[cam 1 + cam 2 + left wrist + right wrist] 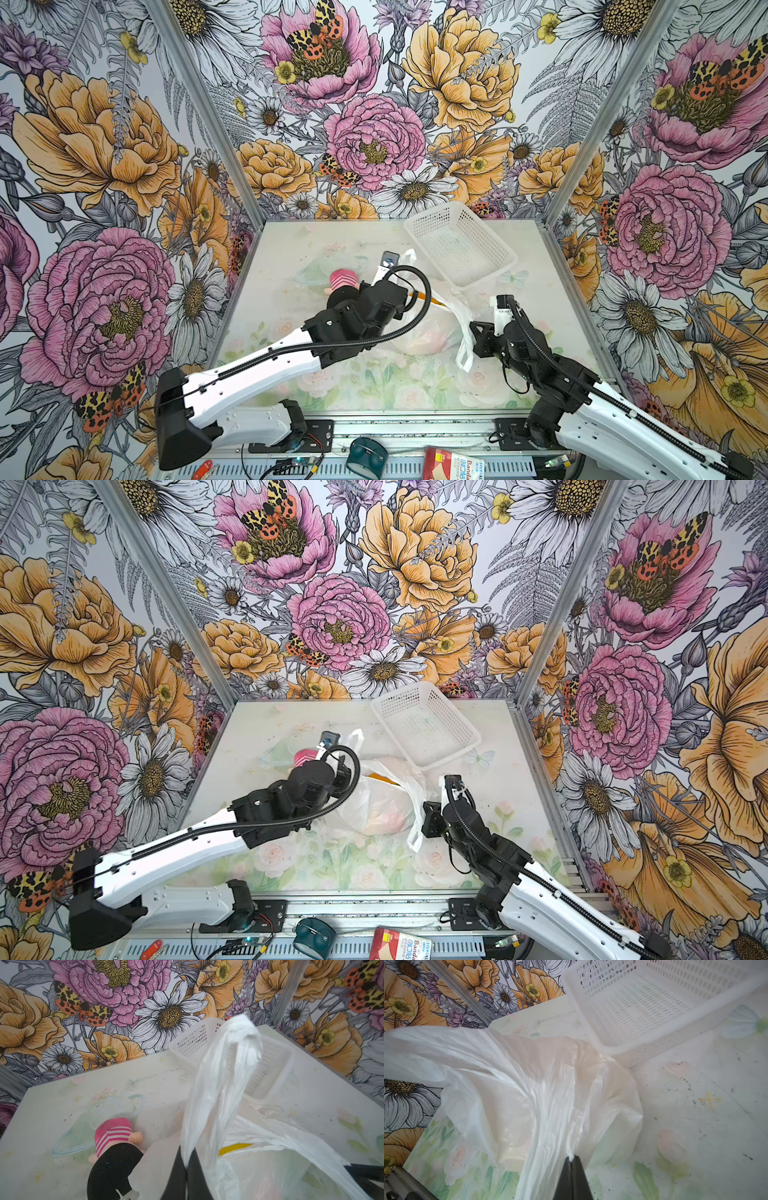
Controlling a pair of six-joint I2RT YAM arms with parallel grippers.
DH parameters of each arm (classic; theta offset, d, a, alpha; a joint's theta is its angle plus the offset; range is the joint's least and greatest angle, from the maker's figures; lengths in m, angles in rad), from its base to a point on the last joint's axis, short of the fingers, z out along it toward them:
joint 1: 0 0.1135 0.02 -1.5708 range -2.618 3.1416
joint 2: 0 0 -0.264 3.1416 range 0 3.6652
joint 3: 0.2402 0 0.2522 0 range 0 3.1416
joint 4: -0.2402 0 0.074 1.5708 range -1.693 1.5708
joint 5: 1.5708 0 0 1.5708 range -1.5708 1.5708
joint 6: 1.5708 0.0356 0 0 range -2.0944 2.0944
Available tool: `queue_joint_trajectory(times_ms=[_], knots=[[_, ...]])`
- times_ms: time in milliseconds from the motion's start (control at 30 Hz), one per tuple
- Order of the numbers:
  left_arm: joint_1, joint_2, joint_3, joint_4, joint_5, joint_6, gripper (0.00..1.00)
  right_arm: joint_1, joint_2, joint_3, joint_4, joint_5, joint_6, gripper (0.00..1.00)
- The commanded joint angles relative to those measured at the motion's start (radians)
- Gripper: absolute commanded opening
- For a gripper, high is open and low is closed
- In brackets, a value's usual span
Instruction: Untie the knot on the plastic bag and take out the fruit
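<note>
Both are clamped on the plastic bag (pixel 432 332) just beside the basket (pixel 461 249), left pincer (pixel 187 1164) and right pincer (pixel 572 1159) each pinching thin film.

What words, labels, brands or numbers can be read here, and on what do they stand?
"Banda": on the red-and-white box at the bottom of both top views; the word's end is not visible.
Smaller print beside it on that box: too blurred to read.
Plastic bag and basket: no text visible.

The plastic bag (pixel 508 1068) is thin, crinkly, translucent; the basket (pixel 654 1053) is rigid, matt perforated plastic.
</note>
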Motion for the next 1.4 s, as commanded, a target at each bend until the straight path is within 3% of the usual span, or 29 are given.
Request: queue_joint_trajectory(times_ms=[0, 33, 67, 133, 200, 267, 333, 400, 600, 867, 967, 1033, 1067, 1133, 1233, 1300, 1367], knots=[[0.047, -0.073, -0.042, -0.089, 0.112, -0.100, 0.00, -0.014, -0.015, 0.084, -0.035, -0.008, -0.021, 0.00], [0.058, -0.097, -0.052, -0.096, 0.115, -0.106, 0.00, -0.016, -0.021, 0.103, -0.044, -0.015, -0.038, 0.03], [0.072, -0.116, -0.057, -0.108, 0.121, -0.111, 0.00, -0.016, -0.027, 0.127, -0.058, -0.025, -0.057, 0.13], [0.106, -0.139, -0.055, -0.134, 0.152, -0.122, 0.00, -0.016, -0.043, 0.175, -0.093, -0.055, -0.100, 0.48], [0.140, -0.154, -0.050, -0.150, 0.201, -0.126, 0.00, -0.016, -0.061, 0.210, -0.125, -0.107, -0.131, 0.72], [0.162, -0.160, -0.044, -0.159, 0.240, -0.128, 0.00, -0.009, -0.057, 0.238, -0.152, -0.176, -0.146, 0.82], [0.167, -0.160, -0.035, -0.161, 0.269, -0.128, 0.00, 0.027, -0.029, 0.256, -0.174, -0.201, -0.145, 0.99], [0.168, -0.157, -0.028, -0.161, 0.283, -0.127, 0.00, 0.106, -0.002, 0.257, -0.174, -0.173, -0.143, 1.00], [0.180, -0.155, -0.015, -0.161, 0.294, -0.134, 0.00, 0.309, 0.080, 0.271, -0.169, 0.035, -0.117, 0.99], [0.187, -0.154, 0.005, -0.169, 0.292, -0.133, 0.00, 0.505, 0.393, 0.280, -0.105, 0.228, -0.005, 0.99], [0.189, -0.148, 0.009, -0.169, 0.295, -0.131, 0.00, 0.535, 0.474, 0.274, -0.105, 0.282, 0.043, 0.94], [0.189, -0.145, 0.011, -0.170, 0.295, -0.131, 0.00, 0.528, 0.495, 0.261, -0.106, 0.323, 0.068, 0.83], [0.190, -0.145, 0.011, -0.169, 0.297, -0.132, 0.00, 0.517, 0.493, 0.254, -0.107, 0.331, 0.075, 0.72], [0.191, -0.149, 0.008, -0.169, 0.297, -0.133, 0.00, 0.486, 0.456, 0.240, -0.109, 0.333, 0.084, 0.41], [0.191, -0.157, 0.004, -0.175, 0.294, -0.131, 0.00, 0.444, 0.363, 0.237, -0.123, 0.318, 0.059, 0.12], [0.193, -0.160, 0.005, -0.181, 0.289, -0.130, 0.00, 0.406, 0.297, 0.255, -0.155, 0.290, 0.033, 0.00], [0.195, -0.163, 0.008, -0.183, 0.289, -0.128, 0.00, 0.348, 0.226, 0.277, -0.175, 0.230, -0.001, 0.00]])
